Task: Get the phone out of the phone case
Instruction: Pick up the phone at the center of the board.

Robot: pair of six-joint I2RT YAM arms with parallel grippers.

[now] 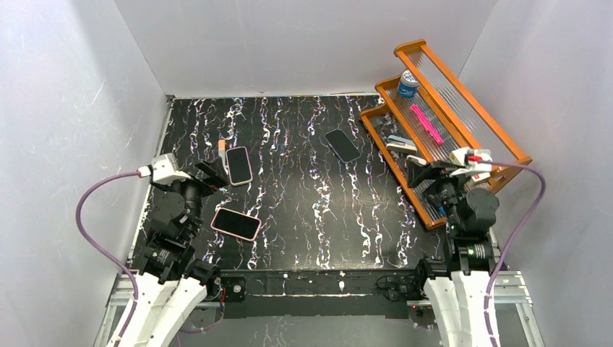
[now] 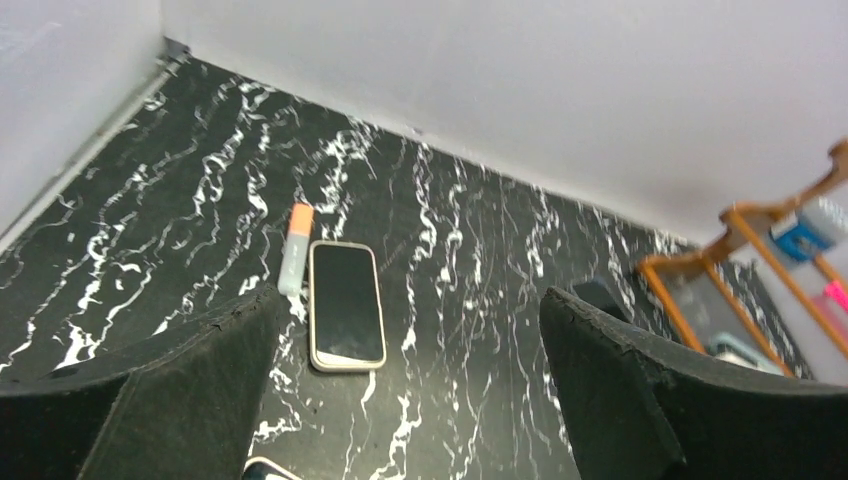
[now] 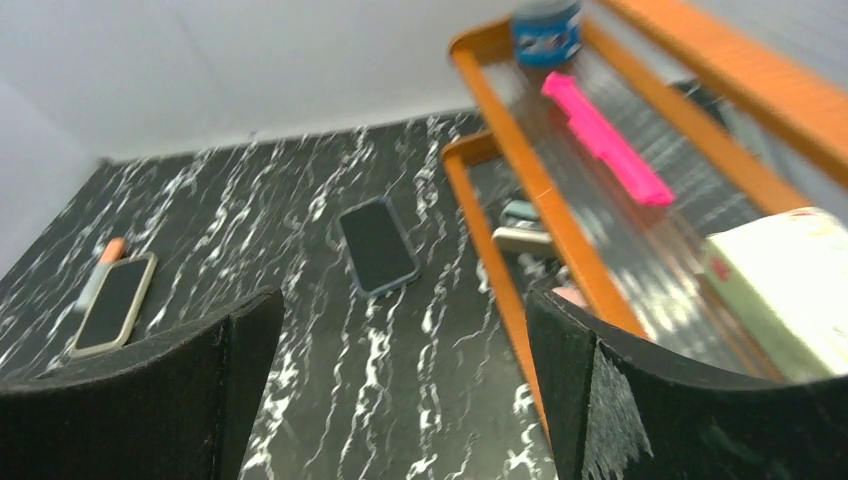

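1. the left fingers [image 2: 190, 390] stand wide apart, holding nothing.
2. the right fingers [image 3: 160, 400] are wide apart too, empty.
3. the beige-cased phone [image 1: 238, 165] lies flat on the worktop [image 1: 303, 210] at the left, just beside an orange-capped marker [image 1: 220, 150].

Three phones lie flat and screen-up on the black marbled surface [image 1: 303, 217], each in its case with a dark screen. The dark-cased phone [image 1: 342, 145] is closest to the wooden rack [image 1: 409, 46], just left of its lower shelf and turned diagonally. The cream-cased phone [image 1: 238, 165] lies well to the left of the rack, running roughly front to back. The pink-cased phone [image 1: 236, 223] is farthest from the rack, to its left and toward the near edge, lying almost crosswise.
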